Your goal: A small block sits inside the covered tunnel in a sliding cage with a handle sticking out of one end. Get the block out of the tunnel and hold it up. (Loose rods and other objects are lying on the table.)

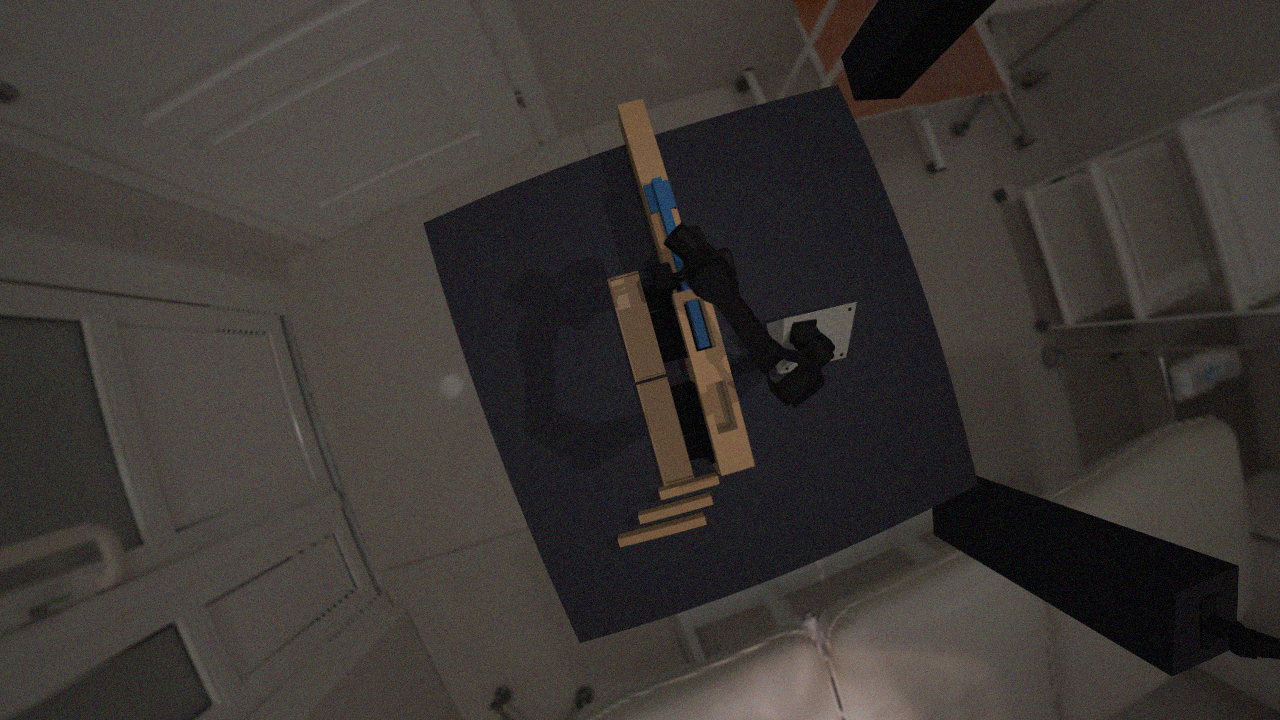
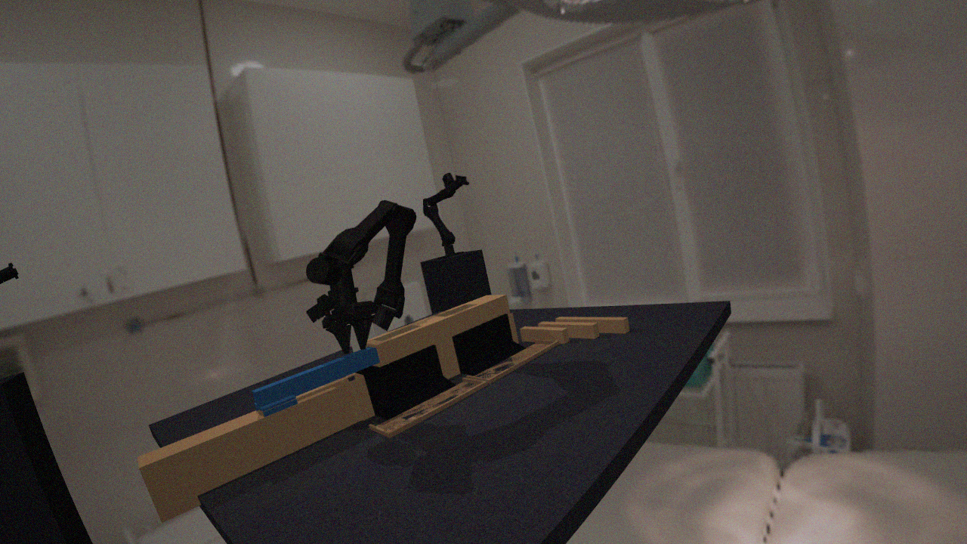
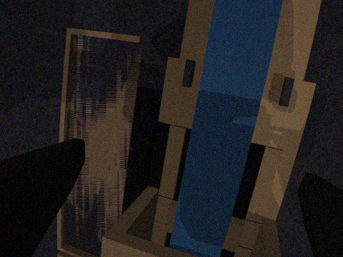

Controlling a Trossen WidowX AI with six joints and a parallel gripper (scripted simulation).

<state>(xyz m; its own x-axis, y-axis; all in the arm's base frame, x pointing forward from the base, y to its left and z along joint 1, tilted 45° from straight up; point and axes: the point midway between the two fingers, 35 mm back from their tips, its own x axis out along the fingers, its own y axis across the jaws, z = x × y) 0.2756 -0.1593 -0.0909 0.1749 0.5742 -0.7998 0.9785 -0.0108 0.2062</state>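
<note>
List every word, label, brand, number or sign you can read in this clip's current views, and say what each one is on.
No readable text in any of the three views.
White bottle on the right: blue marking, too small and blurred to read.
Wall dispensers: too small to tell whether they carry labels.

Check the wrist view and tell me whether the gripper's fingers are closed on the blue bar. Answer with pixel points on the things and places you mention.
No, the gripper (image 3: 193, 158) is open, its fingers standing wide apart to either side of the blue bar (image 3: 229, 107).

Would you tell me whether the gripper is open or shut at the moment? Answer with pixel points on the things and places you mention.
Open: the wrist view shows the gripper's (image 1: 673, 275) (image 2: 354, 350) (image 3: 191, 158) two dark fingers wide apart, the blue bar (image 1: 663, 201) (image 2: 314, 380) (image 3: 229, 118) between them untouched.
</note>
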